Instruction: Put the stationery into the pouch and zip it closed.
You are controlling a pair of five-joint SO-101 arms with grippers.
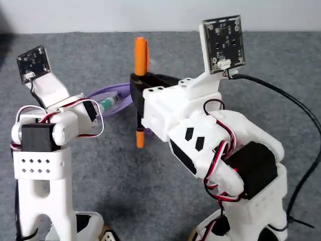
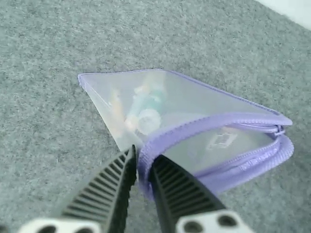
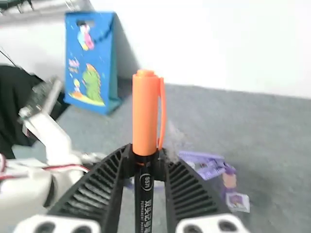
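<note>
Gaping unzipped, the pouch (image 2: 204, 104) holds a teal-and-white item (image 2: 148, 110), orange marker (image 3: 145, 112) outside.

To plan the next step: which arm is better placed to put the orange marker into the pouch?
Probably the right. The right gripper clamps the orange marker, while the left gripper pinches the open pouch at its zipper edge.

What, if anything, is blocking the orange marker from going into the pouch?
Nothing visible. The right gripper holds the marker upright beside the pouch, whose unzipped edge the left gripper pinches.
</note>
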